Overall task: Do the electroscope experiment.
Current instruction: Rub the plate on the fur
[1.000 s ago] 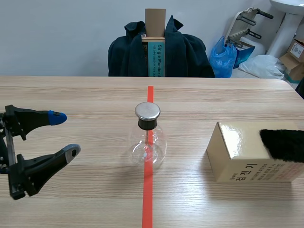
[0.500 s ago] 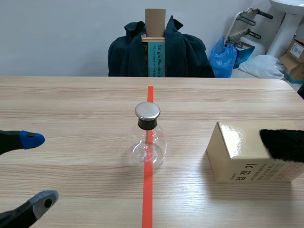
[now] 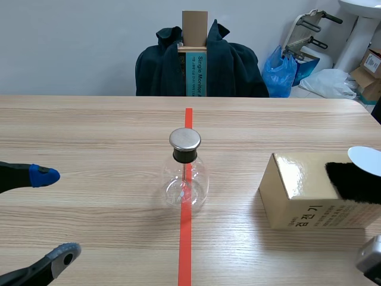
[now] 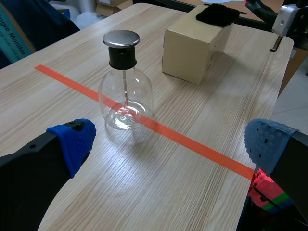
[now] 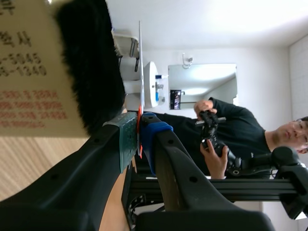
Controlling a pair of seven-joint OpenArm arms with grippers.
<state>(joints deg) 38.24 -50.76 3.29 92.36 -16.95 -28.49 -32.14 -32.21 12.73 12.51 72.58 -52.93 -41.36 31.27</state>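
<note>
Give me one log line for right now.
left gripper: open, clear of flask | right gripper: shut on disc, near fur on box | flask: upright, untouched

Makeshift lab in office room: taped wooden table [image 3: 89, 125], hung jacket [image 3: 158, 71], washbasin [image 3: 363, 7], cartons [image 3: 370, 71], plastic bags [image 3: 283, 71]

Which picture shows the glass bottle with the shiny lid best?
The left wrist view: the glass bottle stands close and whole, lid to base, its thin rod clear. The scene view shows it whole too, but farther off. The right wrist view does not show it.
</note>
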